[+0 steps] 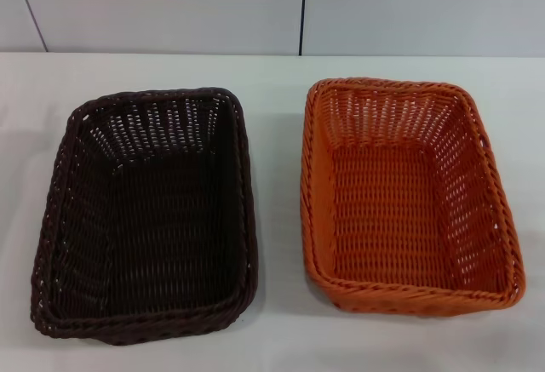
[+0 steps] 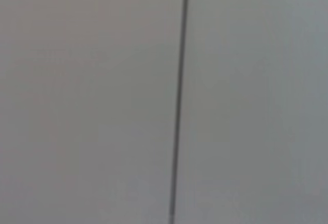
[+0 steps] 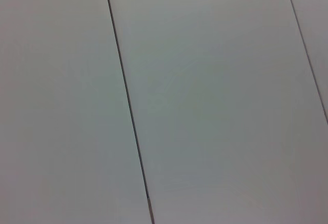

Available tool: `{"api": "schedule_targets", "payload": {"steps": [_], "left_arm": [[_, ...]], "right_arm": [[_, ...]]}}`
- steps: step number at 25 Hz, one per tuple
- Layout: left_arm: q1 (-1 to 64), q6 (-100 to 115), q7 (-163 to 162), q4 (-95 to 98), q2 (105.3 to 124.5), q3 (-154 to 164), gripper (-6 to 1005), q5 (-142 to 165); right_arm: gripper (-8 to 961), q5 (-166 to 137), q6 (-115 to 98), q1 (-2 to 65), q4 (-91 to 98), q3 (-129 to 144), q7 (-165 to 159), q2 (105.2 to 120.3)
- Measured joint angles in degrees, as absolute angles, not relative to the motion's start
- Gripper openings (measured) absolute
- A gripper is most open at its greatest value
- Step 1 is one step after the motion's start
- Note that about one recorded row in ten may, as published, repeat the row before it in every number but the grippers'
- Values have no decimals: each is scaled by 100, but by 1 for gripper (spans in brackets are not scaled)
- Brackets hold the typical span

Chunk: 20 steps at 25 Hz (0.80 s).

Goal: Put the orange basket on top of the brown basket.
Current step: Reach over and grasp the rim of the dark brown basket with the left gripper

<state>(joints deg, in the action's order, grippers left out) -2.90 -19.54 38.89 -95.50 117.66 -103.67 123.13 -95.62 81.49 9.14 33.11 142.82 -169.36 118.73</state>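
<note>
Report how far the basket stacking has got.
Nothing is done yet: the orange basket sits empty on the table beside the brown basket, with a gap between them. Neither gripper is in view, so nothing is in hand. Grasping, lifting and stacking all remain.

- Head view: no part of the robot's body lies within the field, so neither arm can be seen.
- Left wrist view: the left pincer and its arm housing are out of view. Colour, cables, screws and markings cannot be told.
- Right wrist view: the right pincer and its arm housing are likewise out of view. Nothing of their appearance can be told.
</note>
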Motion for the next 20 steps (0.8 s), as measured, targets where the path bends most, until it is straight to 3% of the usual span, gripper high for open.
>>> {"api": "schedule_targets", "payload": {"steps": [7, 20], "left_arm": [[433, -4335, 4028, -9673, 11774, -11637, 730, 12244], [1709, -7396, 3098, -9933, 11785, -12263, 715, 15131]], "right_arm": [[748, -9563, 8130, 908, 3313, 14289, -16936, 11873], [747, -9567, 8067, 979, 3322, 14311, -16935, 11885]]}}
